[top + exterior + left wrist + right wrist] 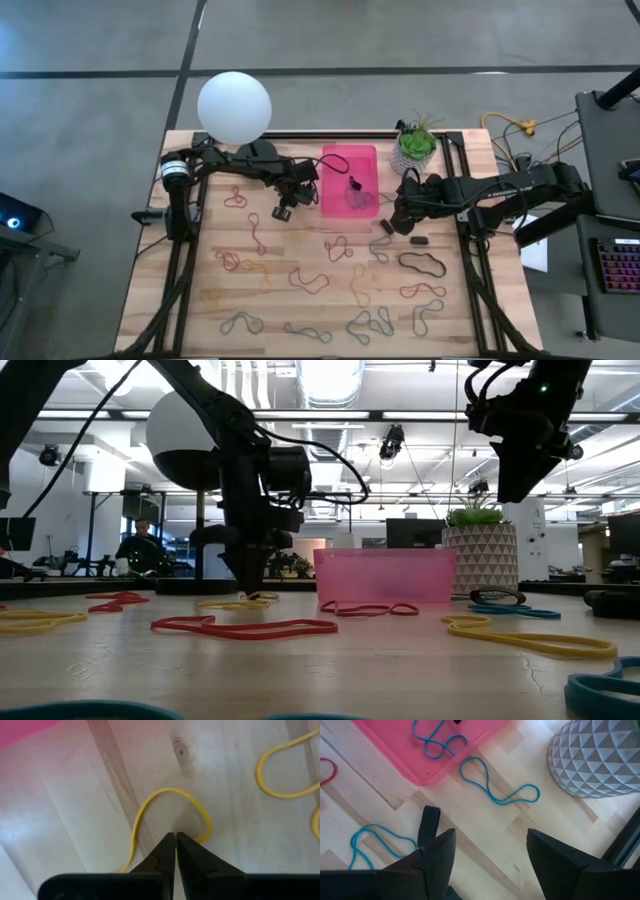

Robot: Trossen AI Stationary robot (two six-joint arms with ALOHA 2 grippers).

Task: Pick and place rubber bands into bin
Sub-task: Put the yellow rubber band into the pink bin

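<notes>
My left gripper (283, 212) points down at the table left of the pink bin (349, 180), fingers shut (175, 836), tips at the wood inside the bend of a yellow rubber band (150, 805). My right gripper (392, 225) hangs open (490, 850) above the table by the bin's near right corner (425, 777), touching nothing. In the bin lie a grey-green band (437, 742) and a small black object (355, 185). Many more bands lie flat over the near half of the table (330, 290). My left gripper comes from above, its shut fingertips down at the table. The yellow band's bend curves round the tips and runs in behind one finger (200, 839). The band lies flat on the wood. Whether any of it is pinched between the fingers, I cannot tell.
A white pot with a green plant (415, 150) stands right of the bin. A white lamp globe (234, 108) is at the far left. A small black block (420, 240) lies near my right gripper. Black frame rails (185, 270) run along both table sides.
</notes>
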